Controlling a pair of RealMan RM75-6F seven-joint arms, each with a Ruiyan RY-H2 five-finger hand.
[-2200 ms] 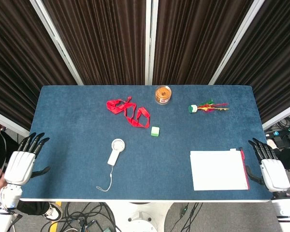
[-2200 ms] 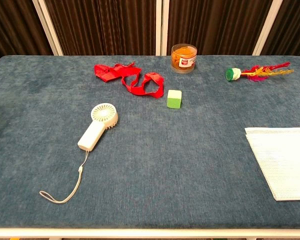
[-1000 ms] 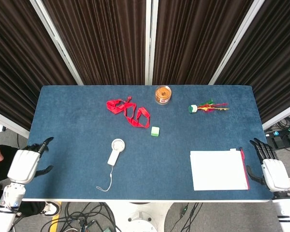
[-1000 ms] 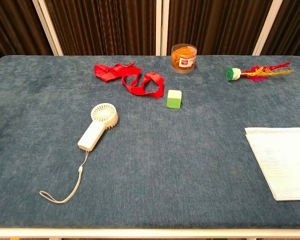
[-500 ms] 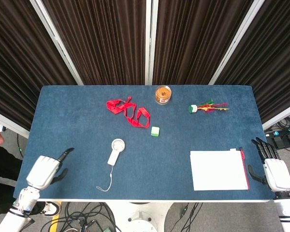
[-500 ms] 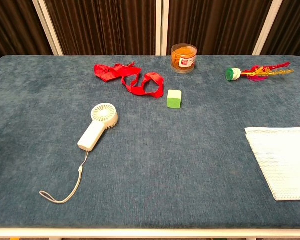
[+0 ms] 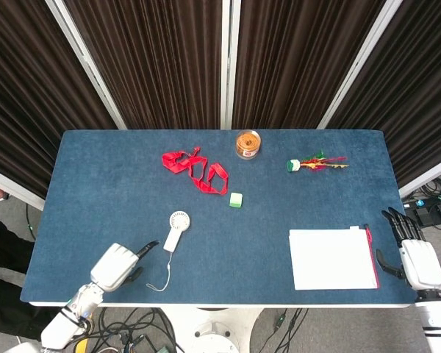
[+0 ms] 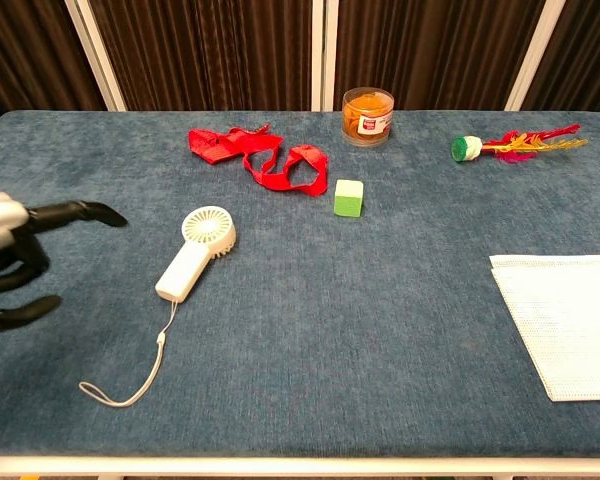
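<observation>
Covering most of the chest view and under half of the head view is one blue table (image 7: 95, 184), the largest thing here. Next in size comes one white mesh sheet (image 7: 329, 258) with a red edge, lying flat near the front right corner. One red ribbon (image 7: 195, 170) sprawls in loops toward the back, left of centre. One white handheld fan (image 7: 175, 230) lies flat in front of the ribbon, its round head pointing away from the robot and its cord (image 7: 160, 278) trailing in a loop toward the front edge. One feathered shuttlecock (image 7: 314, 162) lies on its side at the back right. One clear jar (image 7: 248, 143) with orange contents stands upright at the back centre. One small green cube (image 7: 237, 199) sits between the ribbon and the middle of the table.

Two hands show. The left hand (image 7: 116, 265) hovers over the front left of the table, near the fan's cord, fingers (image 8: 78, 213) partly closed and holding nothing. The right hand (image 7: 414, 257) hangs just off the table's right edge, beside the sheet, fingers apart and empty.
</observation>
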